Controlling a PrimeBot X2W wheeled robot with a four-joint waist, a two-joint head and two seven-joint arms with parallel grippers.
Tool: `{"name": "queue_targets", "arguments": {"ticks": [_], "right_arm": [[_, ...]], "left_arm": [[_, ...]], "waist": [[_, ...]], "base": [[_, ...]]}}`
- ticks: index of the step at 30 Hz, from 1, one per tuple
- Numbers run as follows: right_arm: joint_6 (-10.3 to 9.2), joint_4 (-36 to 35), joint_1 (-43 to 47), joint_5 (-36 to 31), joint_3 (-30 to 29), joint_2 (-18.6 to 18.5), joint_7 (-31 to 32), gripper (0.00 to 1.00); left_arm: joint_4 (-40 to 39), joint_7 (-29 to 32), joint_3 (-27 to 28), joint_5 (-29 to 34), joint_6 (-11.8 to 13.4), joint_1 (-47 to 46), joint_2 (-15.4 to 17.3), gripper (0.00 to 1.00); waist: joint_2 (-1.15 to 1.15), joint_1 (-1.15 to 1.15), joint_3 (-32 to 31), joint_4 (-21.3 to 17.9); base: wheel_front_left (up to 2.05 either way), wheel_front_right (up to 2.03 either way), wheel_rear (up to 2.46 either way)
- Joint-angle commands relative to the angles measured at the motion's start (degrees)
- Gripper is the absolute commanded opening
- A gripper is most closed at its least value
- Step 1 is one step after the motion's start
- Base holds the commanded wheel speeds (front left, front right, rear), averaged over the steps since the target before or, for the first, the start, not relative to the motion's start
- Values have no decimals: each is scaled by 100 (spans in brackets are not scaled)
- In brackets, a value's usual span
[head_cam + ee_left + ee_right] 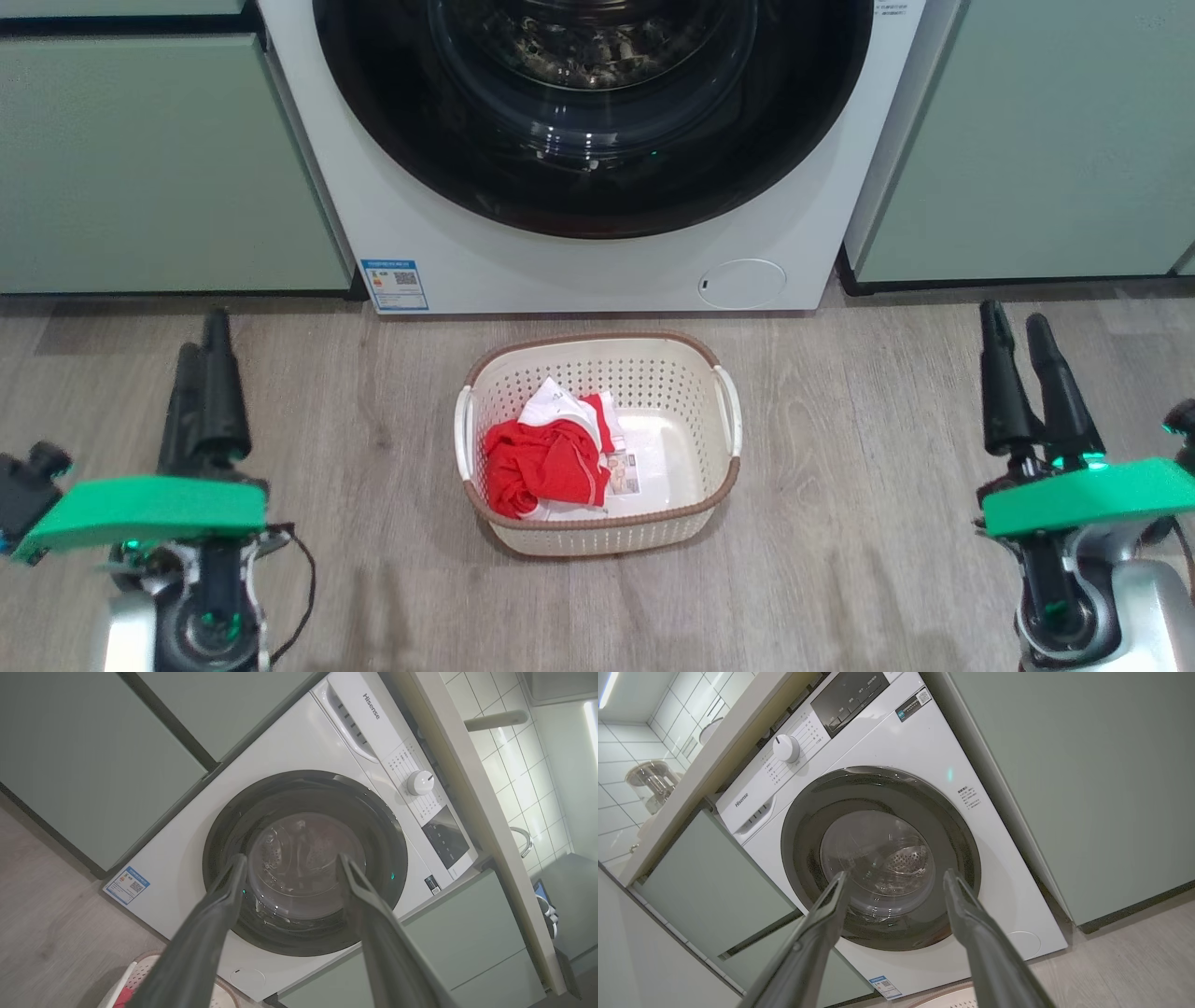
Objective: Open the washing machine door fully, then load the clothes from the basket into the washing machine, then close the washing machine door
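Note:
The washing machine (560,271) stands white at the back, and the washing machine door (597,213), black-rimmed with a glass bowl, sits shut flat against its front. On the floor before it rests the basket (597,539), cream with a brown rim. The clothes (546,462), red and white fabric, lie bunched in its left half. My left gripper (205,341) hovers open at the lower left, well left of the basket. At the lower right my right gripper (1016,322) is open too. Both wrist views look at the shut door (308,939) (803,826) between empty spread fingers (224,896) (966,905).
Pale green cabinets (140,159) (1046,140) flank the machine on both sides. A small round service flap (742,283) and a blue sticker (395,284) sit low on its front. Wooden floor (840,420) stretches around the basket. A countertop (472,770) runs above the machine.

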Motion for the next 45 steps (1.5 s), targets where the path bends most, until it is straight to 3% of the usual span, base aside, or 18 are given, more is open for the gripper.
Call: {"name": "queue_targets", "arguments": {"ticks": [1, 6, 19, 28, 37, 45], "right_arm": [[0, -298, -328, -250, 106, -55, -81, 100], [0, -401, -325, -765, 168, -59, -166, 100], [0, -77, -160, -1318, 268, -70, -403, 100], [0, 597, -107, -1502, 536, -78, -573, 100], [0, 884, -168, -1926, 471, -84, -708, 100], [0, 992, -225, -2344, 478, -91, -844, 100]], "left_arm": [[-320, -69, 26, 228, 41, -302, 65, 100], [-541, -153, -343, 897, 190, -289, 68, 100], [-460, -388, -1409, 2762, 516, -192, 105, 100], [64, -556, -1906, 3413, 736, -146, 276, 100], [396, -690, -2123, 3919, 650, -162, 319, 100], [671, -824, -2168, 4516, 1001, -148, 281, 100]], "waist": [[0, 0, -2, -1], [0, 0, -10, -2], [0, 0, -91, -52], [0, 0, -128, -120], [0, 0, -152, -139], [0, 0, -173, -151]], "base": [[0, 0, 0], [0, 0, 0], [0, 0, 0], [0, 0, 0], [0, 0, 0], [0, 0, 0]]}}
